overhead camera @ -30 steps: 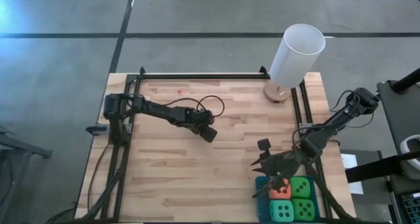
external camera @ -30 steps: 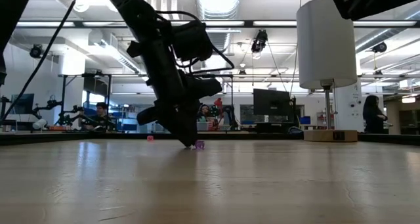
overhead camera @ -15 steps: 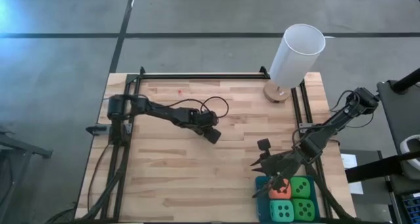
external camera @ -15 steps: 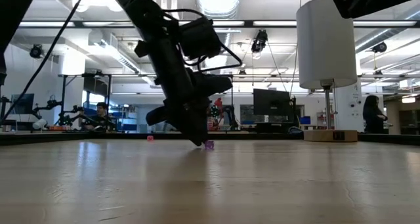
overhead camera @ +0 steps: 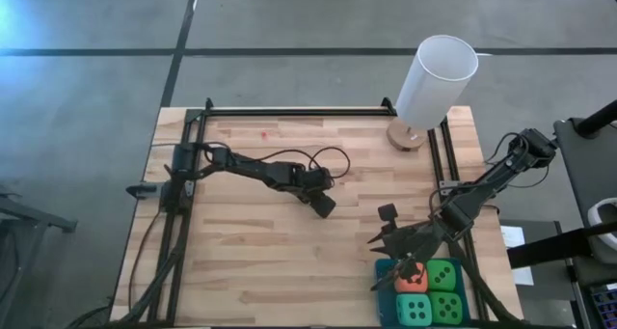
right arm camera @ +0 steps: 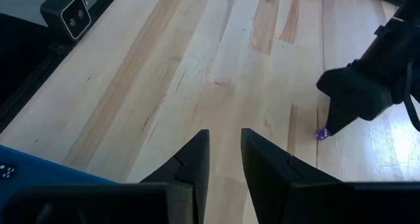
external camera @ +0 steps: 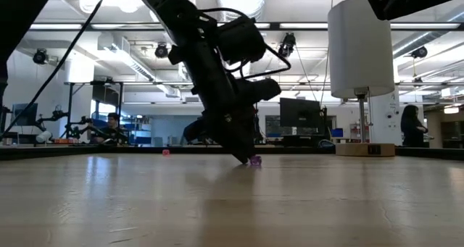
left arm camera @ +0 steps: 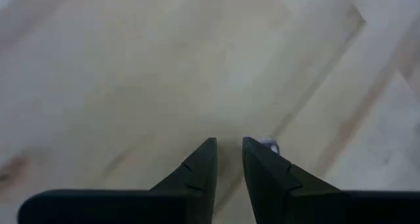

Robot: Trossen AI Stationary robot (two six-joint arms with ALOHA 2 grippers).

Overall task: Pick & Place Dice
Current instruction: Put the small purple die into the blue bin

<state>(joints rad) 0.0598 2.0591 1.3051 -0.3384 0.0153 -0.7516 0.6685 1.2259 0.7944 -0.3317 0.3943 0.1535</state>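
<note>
While the left gripper (overhead camera: 326,205) reaches to the middle of the wooden bench (overhead camera: 251,261), its tip stands low on the wood, just beside a very small purple thing (external camera: 254,161). In the left wrist view its jaws show only a narrow gap with nothing between them, and the purple thing lies just outside one finger (left arm camera: 275,175), so they grasp nothing.

The right gripper (overhead camera: 410,264) hangs over the near right corner of the bench, at the edge of a blue tray (overhead camera: 384,272). In the right wrist view its jaws are also nearly closed, with a thin slit and only bare wood seen through it; they hold nothing.

The four dice sit together in the blue tray: the orange-red die (overhead camera: 412,282) under the right gripper, one green die (overhead camera: 443,275) beside it, the turquoise die (overhead camera: 415,310) and the second green die (overhead camera: 446,308) in front of them. Dark pips show on their upper faces.

A tall white cylinder (overhead camera: 435,80) stands on a round wooden base at the far right corner. I can read no writing or brand on anything.
</note>
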